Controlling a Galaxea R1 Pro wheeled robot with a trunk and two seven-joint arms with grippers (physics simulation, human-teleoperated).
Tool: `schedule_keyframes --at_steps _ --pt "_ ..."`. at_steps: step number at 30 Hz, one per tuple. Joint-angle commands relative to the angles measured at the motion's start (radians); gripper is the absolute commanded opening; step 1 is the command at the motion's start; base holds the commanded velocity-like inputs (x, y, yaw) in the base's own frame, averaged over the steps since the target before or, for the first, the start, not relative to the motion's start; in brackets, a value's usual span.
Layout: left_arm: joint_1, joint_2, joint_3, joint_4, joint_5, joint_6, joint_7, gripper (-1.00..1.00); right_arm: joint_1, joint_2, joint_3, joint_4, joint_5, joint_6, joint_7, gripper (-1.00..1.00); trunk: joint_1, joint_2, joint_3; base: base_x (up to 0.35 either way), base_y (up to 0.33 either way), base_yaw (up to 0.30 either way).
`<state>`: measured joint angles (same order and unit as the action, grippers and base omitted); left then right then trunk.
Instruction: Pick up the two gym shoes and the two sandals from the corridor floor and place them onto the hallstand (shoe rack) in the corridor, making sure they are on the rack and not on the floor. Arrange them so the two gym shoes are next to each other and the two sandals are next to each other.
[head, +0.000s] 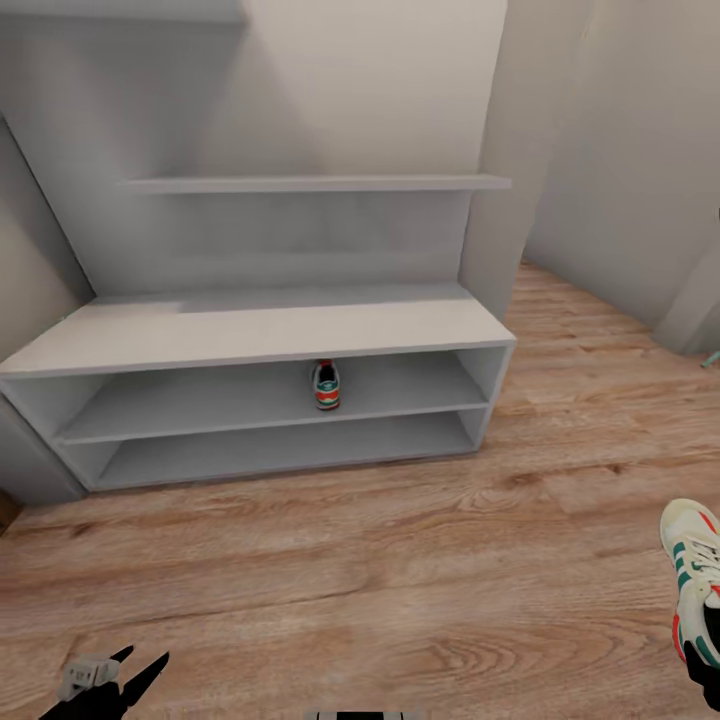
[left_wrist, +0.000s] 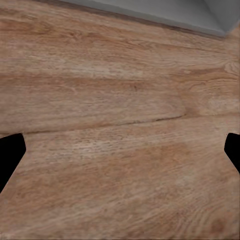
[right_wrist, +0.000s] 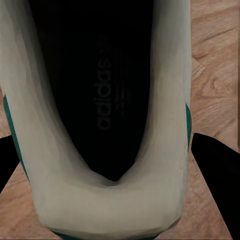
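You have one gym shoe (head: 326, 385) put away already. It sits on the upper inside shelf of the hallstand (head: 250, 335), a little right of the middle. The second gym shoe (head: 693, 575) is at the near right, up off the corridor floor (head: 400, 560), in your right gripper (head: 708, 655). In the right wrist view the dark fingers (right_wrist: 217, 165) sit on both sides of the shoe's heel, so it looks held. That shoe should go next to the first one. The two sandals are left to do. Your left gripper (head: 110, 685) hangs low at the near left, spread wide, holding nothing.
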<state>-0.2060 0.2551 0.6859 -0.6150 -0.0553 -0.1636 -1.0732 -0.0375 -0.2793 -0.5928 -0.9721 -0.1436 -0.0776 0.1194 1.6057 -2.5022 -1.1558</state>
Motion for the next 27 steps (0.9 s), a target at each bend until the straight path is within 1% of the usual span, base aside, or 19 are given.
schedule_keyframes --at_steps 1,5,13,25,26,27 --pt "-0.001 0.0 0.004 0.001 -0.005 -0.008 -0.003 1.0 0.0 0.0 -0.002 0.0 -0.011 -0.002 0.009 -1.0 -0.001 0.0 -0.001 -0.313 0.07 0.05" --pt "-0.001 0.0 0.005 0.0 -0.005 -0.005 -0.002 1.0 0.0 0.0 -0.002 -0.001 -0.011 -0.002 0.009 -1.0 -0.001 0.0 -0.001 -0.245 0.03 0.174" --pt "-0.001 0.0 0.004 0.0 -0.005 -0.006 -0.001 1.0 -0.001 0.0 -0.002 -0.002 -0.012 -0.002 0.009 -1.0 -0.001 0.0 -0.001 -0.031 0.002 0.238" --pt "-0.001 0.0 0.004 0.0 -0.006 -0.008 -0.002 1.0 0.0 0.001 -0.002 -0.006 -0.014 -0.002 0.009 -1.0 -0.001 0.0 -0.001 -0.001 0.0 0.027" --pt "-0.001 0.0 0.004 0.0 -0.006 -0.008 -0.002 1.0 0.0 0.004 -0.002 -0.006 -0.014 -0.002 0.009 -1.0 -0.001 0.0 -0.001 0.0 0.04 0.002" --pt "-0.001 0.0 0.004 0.0 -0.007 -0.008 -0.002 1.0 0.0 0.019 -0.001 -0.001 -0.012 -0.002 0.01 -1.0 -0.001 0.0 -0.001 0.0 0.228 0.0"
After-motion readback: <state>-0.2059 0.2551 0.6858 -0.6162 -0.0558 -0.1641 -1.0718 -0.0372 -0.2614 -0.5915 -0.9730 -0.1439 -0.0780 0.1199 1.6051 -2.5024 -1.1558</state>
